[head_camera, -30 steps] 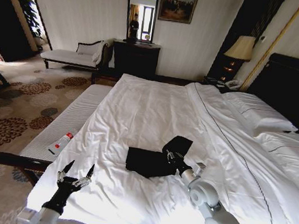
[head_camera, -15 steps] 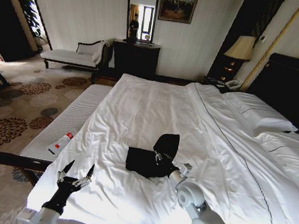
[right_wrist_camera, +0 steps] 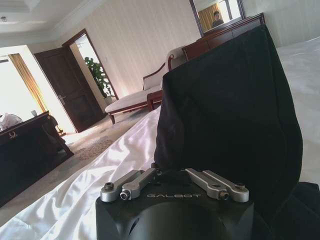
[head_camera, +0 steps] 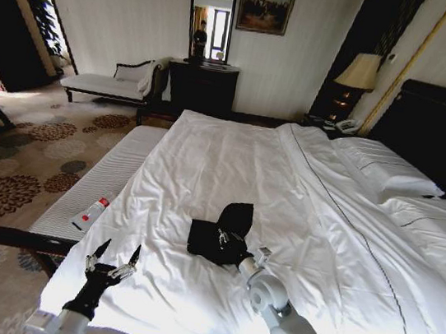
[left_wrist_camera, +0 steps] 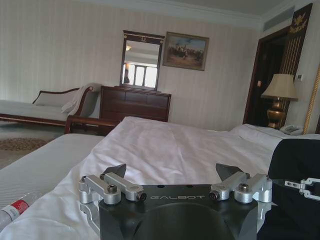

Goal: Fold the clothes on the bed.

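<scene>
The black clothes (head_camera: 206,239) lie as a small bundle on the white bed (head_camera: 233,152), near its foot. My right gripper (head_camera: 224,236) is shut on one flap of the fabric and holds it up above the bundle. In the right wrist view that flap of the clothes (right_wrist_camera: 230,100) stands upright just past the right gripper (right_wrist_camera: 172,174), whose fingers meet on it. My left gripper (head_camera: 115,256) hovers open and apart from the clothes at the bed's near left corner. The left wrist view has the left gripper (left_wrist_camera: 172,172) with nothing between its fingers and the clothes (left_wrist_camera: 295,165) off to one side.
A white-cushioned bench (head_camera: 115,168) runs along the bed's left side with a small bottle (head_camera: 92,213) on it. Pillows (head_camera: 385,169) and a dark headboard (head_camera: 444,132) are at the right. A chaise (head_camera: 106,80), dresser (head_camera: 201,85) and lamp (head_camera: 359,70) stand at the far wall.
My right gripper has moved left across the bed with the raised flap of the black clothes, bringing it over the rest of the bundle. The left arm has not moved.
</scene>
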You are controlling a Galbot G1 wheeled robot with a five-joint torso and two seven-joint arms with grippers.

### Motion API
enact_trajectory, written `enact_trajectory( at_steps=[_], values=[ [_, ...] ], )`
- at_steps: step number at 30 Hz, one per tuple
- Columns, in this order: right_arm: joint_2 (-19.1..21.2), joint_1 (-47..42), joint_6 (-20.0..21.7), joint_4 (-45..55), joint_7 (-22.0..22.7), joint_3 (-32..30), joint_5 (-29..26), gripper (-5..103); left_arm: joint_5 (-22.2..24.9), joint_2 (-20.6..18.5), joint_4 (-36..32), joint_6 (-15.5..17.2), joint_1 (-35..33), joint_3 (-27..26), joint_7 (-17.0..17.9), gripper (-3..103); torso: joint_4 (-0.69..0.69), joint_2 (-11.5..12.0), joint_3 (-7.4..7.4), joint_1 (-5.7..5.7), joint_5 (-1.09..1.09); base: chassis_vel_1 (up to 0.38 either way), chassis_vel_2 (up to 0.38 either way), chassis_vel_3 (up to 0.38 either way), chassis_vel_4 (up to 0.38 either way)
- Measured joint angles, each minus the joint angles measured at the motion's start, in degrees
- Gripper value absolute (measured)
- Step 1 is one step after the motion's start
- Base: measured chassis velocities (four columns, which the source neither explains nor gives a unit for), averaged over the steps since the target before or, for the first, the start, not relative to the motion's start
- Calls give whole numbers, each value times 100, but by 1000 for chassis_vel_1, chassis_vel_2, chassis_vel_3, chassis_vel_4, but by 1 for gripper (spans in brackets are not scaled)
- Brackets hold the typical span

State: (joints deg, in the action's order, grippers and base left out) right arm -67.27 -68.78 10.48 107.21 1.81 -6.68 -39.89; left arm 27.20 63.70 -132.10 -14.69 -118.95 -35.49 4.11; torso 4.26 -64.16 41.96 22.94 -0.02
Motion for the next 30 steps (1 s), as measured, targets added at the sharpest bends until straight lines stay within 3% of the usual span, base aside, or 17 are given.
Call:
enact_trajectory(
  at_steps=[11,25,30],
  values=[
    [-251,136,-66,-374,-87,124,-38,7,0,0,0,0,0,0,0,100,0,0,0,-1,1,0,0,0,0],
    [-464,457,-364,-968,-218,400,299,7,0,0,0,0,0,0,0,100,0,0,0,0,0,0,0,0,0],
    [-472,395,-516,-1126,-433,514,648,7,0,0,0,0,0,0,0,100,0,0,0,0,1,0,0,0,0]
  ],
)
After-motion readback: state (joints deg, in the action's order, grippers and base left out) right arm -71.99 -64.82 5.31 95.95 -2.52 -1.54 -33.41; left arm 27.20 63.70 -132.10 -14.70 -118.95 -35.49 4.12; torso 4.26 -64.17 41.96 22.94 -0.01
